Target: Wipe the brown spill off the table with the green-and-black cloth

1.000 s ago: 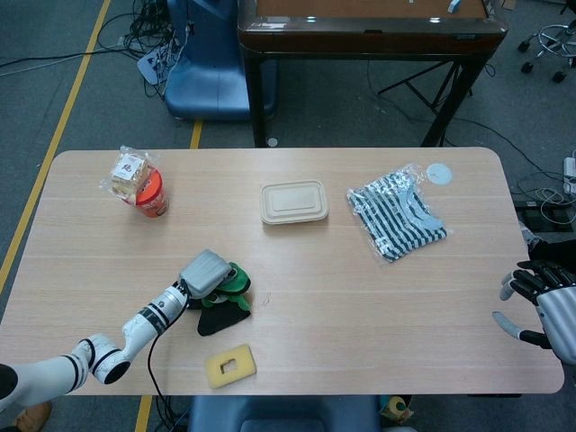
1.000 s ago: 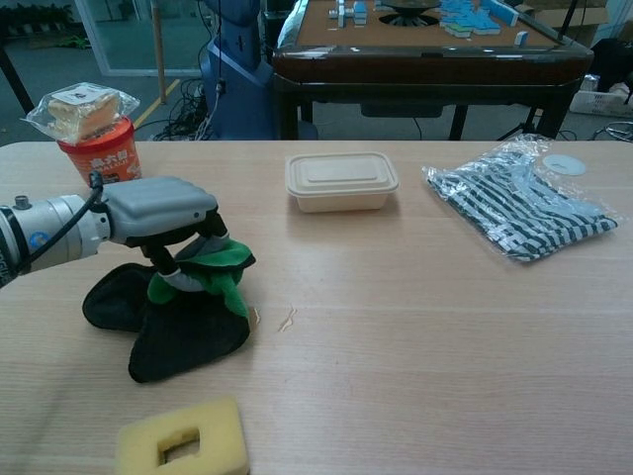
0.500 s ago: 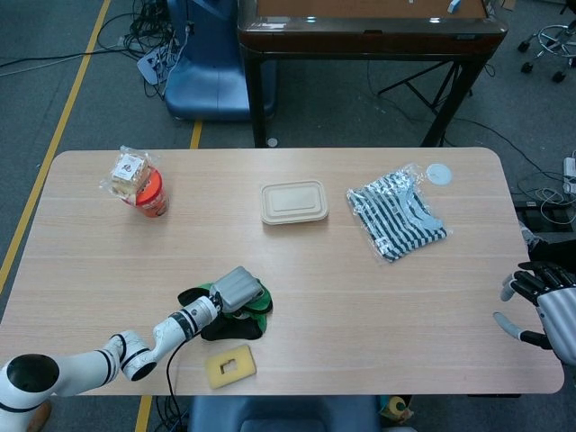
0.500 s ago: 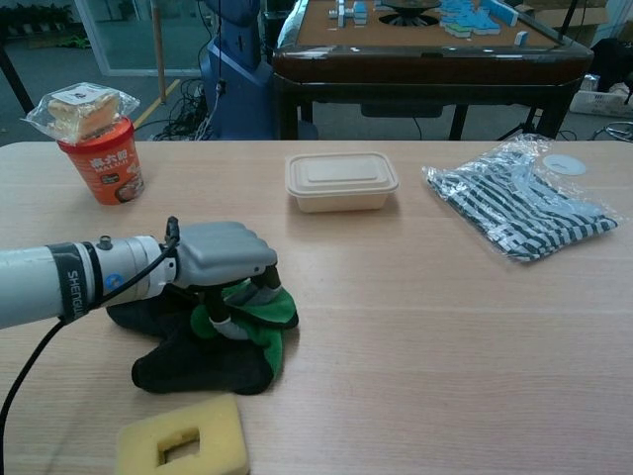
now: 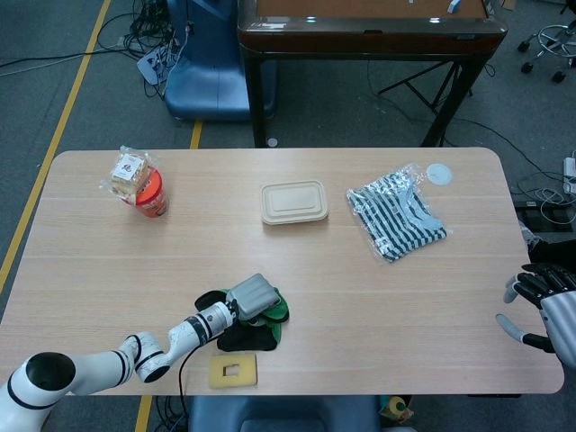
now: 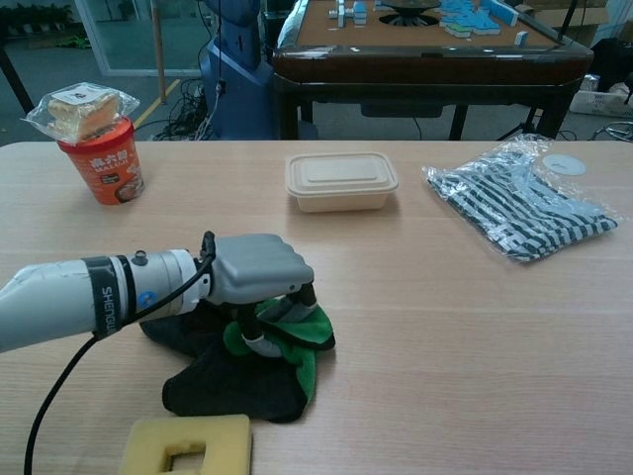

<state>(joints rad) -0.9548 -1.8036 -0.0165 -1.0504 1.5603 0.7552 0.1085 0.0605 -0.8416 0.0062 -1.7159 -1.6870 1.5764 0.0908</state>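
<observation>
The green-and-black cloth (image 6: 237, 381) (image 5: 245, 337) lies bunched on the table near its front edge, left of centre. My left hand (image 6: 259, 274) (image 5: 254, 295) presses down on it, fingers curled into the green folds. No brown spill shows in either view; the spot where thin brown streaks lay is under the cloth and hand. My right hand (image 5: 544, 304) hovers at the table's right edge, fingers apart and holding nothing; only the head view shows it.
A yellow sponge (image 6: 188, 446) (image 5: 233, 370) lies just in front of the cloth. A beige lidded box (image 6: 341, 180) sits mid-table, a bagged striped garment (image 6: 521, 206) at the right, and a red cup (image 6: 103, 169) topped with a snack packet at the far left.
My left hand has dragged the cloth rightward and slightly toward the front edge, over the thin brown streaks. The right hand has barely moved.
</observation>
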